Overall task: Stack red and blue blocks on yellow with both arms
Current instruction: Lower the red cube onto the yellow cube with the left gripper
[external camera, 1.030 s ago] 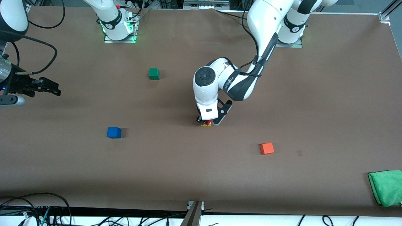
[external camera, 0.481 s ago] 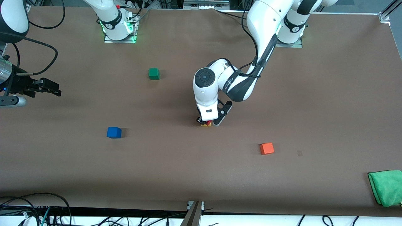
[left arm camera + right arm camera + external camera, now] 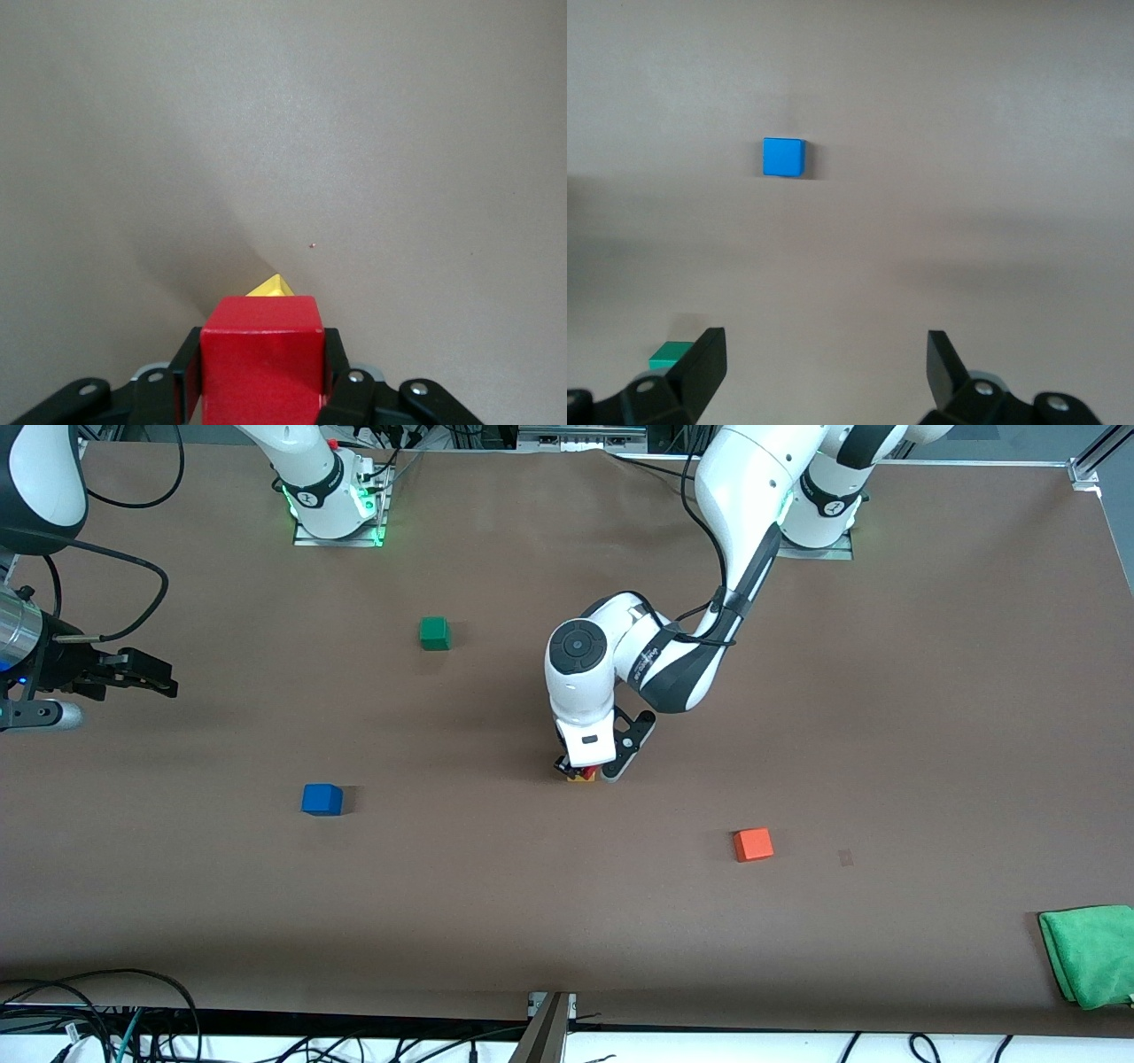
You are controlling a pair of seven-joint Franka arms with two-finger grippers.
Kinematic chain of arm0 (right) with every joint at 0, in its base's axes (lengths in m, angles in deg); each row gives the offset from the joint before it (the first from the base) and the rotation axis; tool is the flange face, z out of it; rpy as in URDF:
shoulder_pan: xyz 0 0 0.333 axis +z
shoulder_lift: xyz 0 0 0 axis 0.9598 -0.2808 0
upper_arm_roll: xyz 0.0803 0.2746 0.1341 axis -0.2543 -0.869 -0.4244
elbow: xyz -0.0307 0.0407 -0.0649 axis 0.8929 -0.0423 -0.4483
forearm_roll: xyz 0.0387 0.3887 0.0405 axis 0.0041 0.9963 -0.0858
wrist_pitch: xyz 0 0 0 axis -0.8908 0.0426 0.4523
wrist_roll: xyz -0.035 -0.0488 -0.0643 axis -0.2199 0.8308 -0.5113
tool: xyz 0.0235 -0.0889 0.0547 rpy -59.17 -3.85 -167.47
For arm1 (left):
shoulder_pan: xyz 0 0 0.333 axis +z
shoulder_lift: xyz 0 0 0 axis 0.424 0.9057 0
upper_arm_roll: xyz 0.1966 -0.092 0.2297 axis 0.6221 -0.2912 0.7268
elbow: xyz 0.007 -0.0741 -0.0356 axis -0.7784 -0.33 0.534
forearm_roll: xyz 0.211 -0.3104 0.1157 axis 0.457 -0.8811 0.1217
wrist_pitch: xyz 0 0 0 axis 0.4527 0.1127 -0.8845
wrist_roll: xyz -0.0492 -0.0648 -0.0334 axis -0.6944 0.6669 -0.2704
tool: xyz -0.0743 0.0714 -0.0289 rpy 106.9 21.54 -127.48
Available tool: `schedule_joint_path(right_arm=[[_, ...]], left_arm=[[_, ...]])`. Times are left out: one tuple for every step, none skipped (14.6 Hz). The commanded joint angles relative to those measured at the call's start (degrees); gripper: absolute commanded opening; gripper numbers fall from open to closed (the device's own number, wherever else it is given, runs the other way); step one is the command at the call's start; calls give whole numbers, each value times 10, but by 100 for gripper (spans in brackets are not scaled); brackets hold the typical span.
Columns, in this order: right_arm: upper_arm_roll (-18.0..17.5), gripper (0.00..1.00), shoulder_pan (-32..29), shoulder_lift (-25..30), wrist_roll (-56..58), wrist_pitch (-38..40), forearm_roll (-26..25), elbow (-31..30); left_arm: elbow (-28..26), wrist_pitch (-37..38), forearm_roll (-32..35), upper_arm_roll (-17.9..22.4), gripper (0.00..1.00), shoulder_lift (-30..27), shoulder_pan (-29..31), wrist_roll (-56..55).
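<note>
The left arm reaches out from its base to the middle of the brown worktop (image 3: 930,691), its wrist bent straight down. The left claw (image 3: 585,766) is clamped tight on the red cube (image 3: 261,367), one finger pressed against each side. The red cube sits right over the yellow cube (image 3: 580,778), of which only a corner peeks out from under it in the left wrist view and a sliver shows at the base in the front view. Whether the red cube already rests on the yellow one or hangs just above it, I cannot tell.

The right arm waits at its own end of the worktop, close to that short edge. The right claw (image 3: 146,676) hangs in the air over bare worktop, its fingers (image 3: 700,367) spread wide with nothing between them.

The blue cube (image 3: 322,799) lies by itself on the worktop, toward the right arm's end and a little nearer the front camera than the yellow cube. The green cube (image 3: 434,633) sits nearer the robots' edge, a little farther from the right arm's end than the blue cube. The orange cube (image 3: 753,844) lies toward the left arm's end, nearer the front edge than the stack and well apart from it. A folded green cloth (image 3: 1090,955) lies at the front corner on the left arm's end.
</note>
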Motion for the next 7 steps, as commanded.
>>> schedule_joint_path(right_arm=[[-2,100,-3,2,7,7,-7,2],[-3,100,-3,2,7,7,-7,2],[-2,100,-3,2,6,7,-7,2],[-3,100,-4,2,7,7,-7,2],[-2,100,-5,2,7,7,-7,2],[-3,100,-5,2,7,7,-7,2],[-2,100,-5,2,7,7,-7,2]], left_arm=[[18,1,16,5,0,9,-6,-13],[18,1,16,5,0,9,-6,-13],[18,1,17,5,0,9,-6,-13],[18,1,17,5,0,10,-6,-13],[18,1,17,5,0,10,-6,-11],[18,1,17,5,0,10,-6,-11],[18,1,17,5,0,10,-6,-9]])
